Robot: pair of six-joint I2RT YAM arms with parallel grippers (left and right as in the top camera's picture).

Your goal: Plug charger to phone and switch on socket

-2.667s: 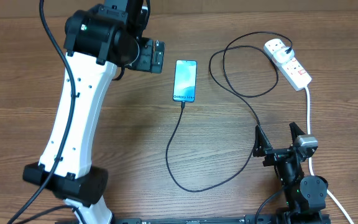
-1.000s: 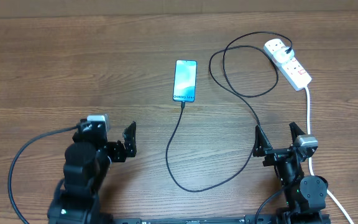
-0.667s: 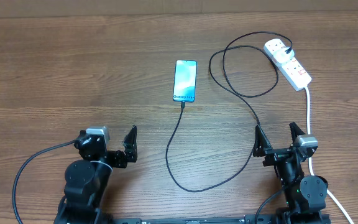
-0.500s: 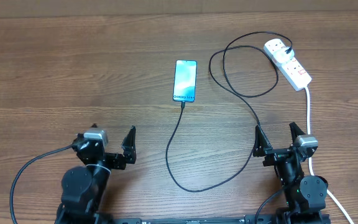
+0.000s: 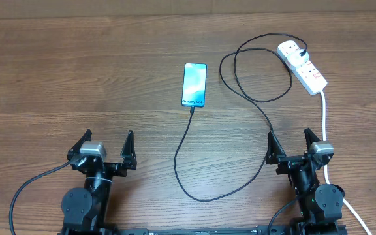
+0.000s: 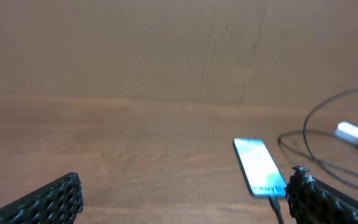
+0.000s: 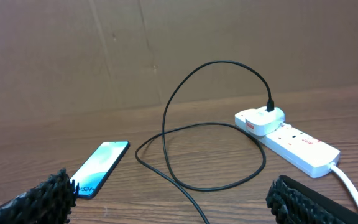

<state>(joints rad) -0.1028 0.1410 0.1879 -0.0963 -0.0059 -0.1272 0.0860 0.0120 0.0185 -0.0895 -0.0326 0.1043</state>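
Socket point(image 5: 303, 65) sits far right on the table point(image 5: 57, 78), with a white plug adapter point(image 5: 290, 49) seated in its far end. The charger point(image 5: 204, 199) runs out of that adapter, loops across the wood and ends at the bottom edge of the phone point(image 5: 194, 84); can't tell if it's fully seated. Phone lies flat mid-table, screen lit. Both arms are folded low at the near edge, pointing forward. Left gripper point(image 5: 108, 134) and right gripper point(image 5: 288, 134) are spread wide, holding nothing and well apart from everything.
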